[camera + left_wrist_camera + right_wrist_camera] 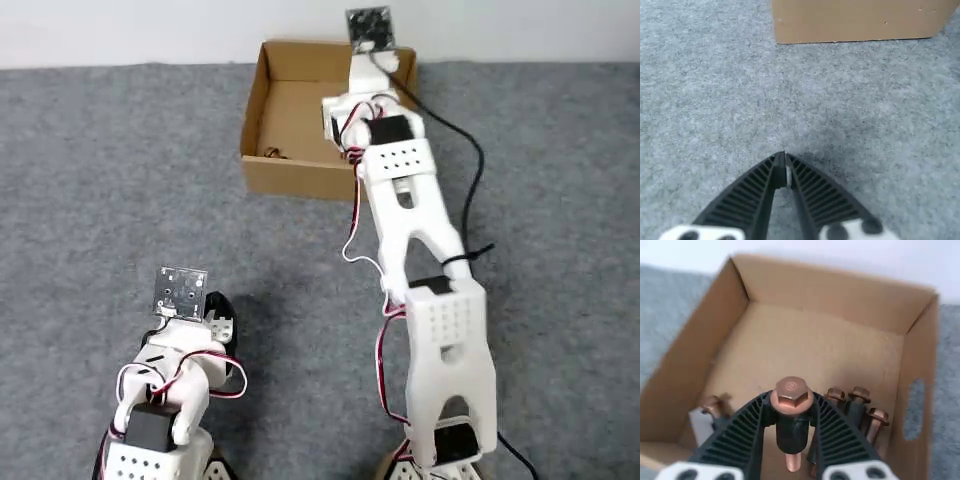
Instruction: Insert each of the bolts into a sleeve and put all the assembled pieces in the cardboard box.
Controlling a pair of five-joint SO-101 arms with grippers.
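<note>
Right end effector pinches a sleeved bolt over the cardboard box, axis roughly upright, hex head up. Left end effector pressed together above the table.

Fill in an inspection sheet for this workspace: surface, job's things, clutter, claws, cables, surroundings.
Surface: grey carpet.
Job's things: cardboard box, open; assembled pieces lying inside; one bolt in a dark sleeve held above them.
Clutter: nothing seen.
Claws: left claw shut on nothing, low over the carpet; right claw shut on the bolt, over the box.
Cables: black cable runs past the box; red and white wires along both arms.
Surroundings: white wall behind the box.
</note>
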